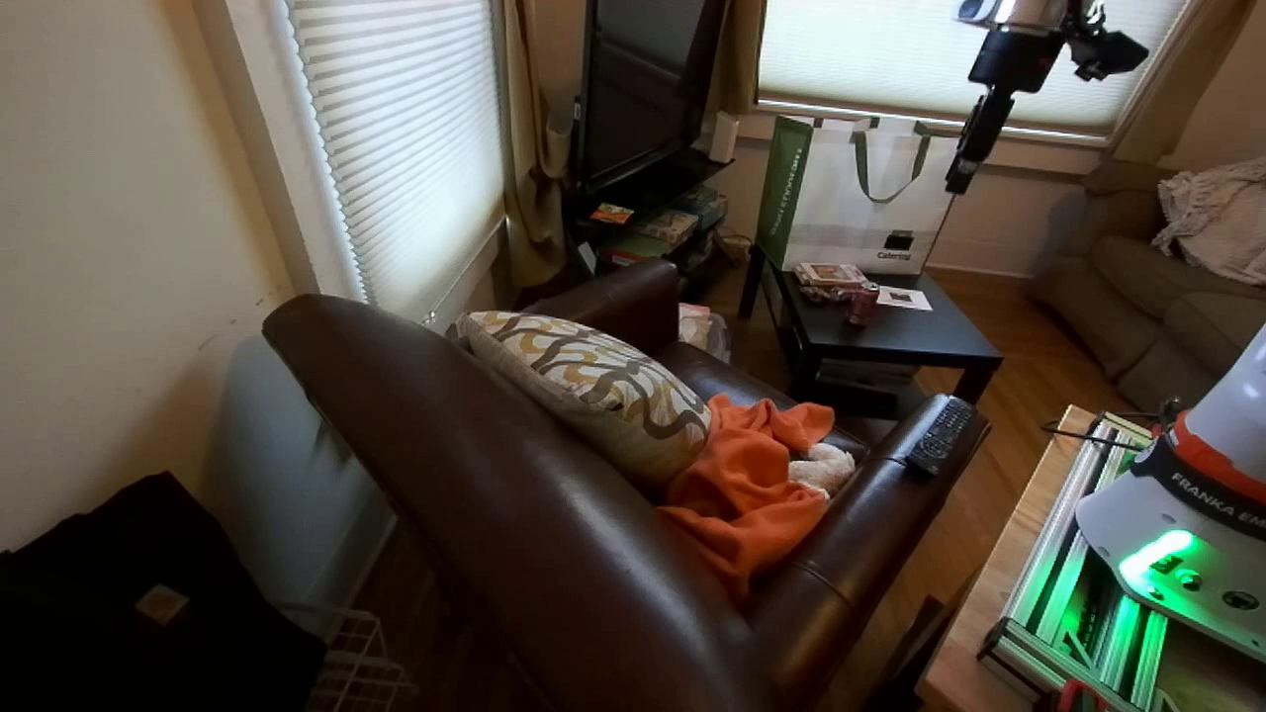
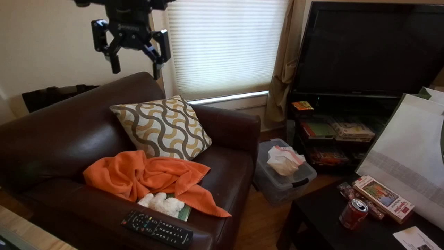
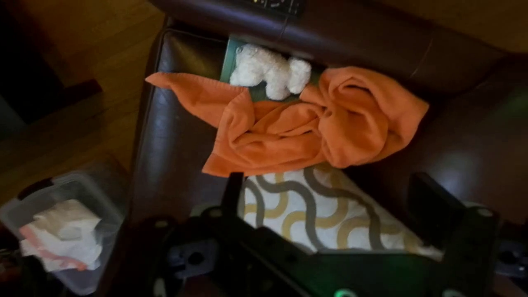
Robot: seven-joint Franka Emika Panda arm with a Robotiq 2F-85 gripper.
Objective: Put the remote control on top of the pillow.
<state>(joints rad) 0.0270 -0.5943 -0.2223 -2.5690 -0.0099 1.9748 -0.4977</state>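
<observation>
Gripper [image 2: 136,73], jaws spread w/ nothing btwn, hangs high, well apart from remote [image 2: 156,228], which lies on sofa arm [image 1: 860,534]. Rec. centring over remote, jaws astride its narrow width, prior to straight descent. Remote shows whole in both exterior views; wrist view cuts it off at top edge.

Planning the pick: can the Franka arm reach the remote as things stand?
Likely yes: the remote control lies uncovered on the armrest, and the end effector hangs open and empty.
</observation>
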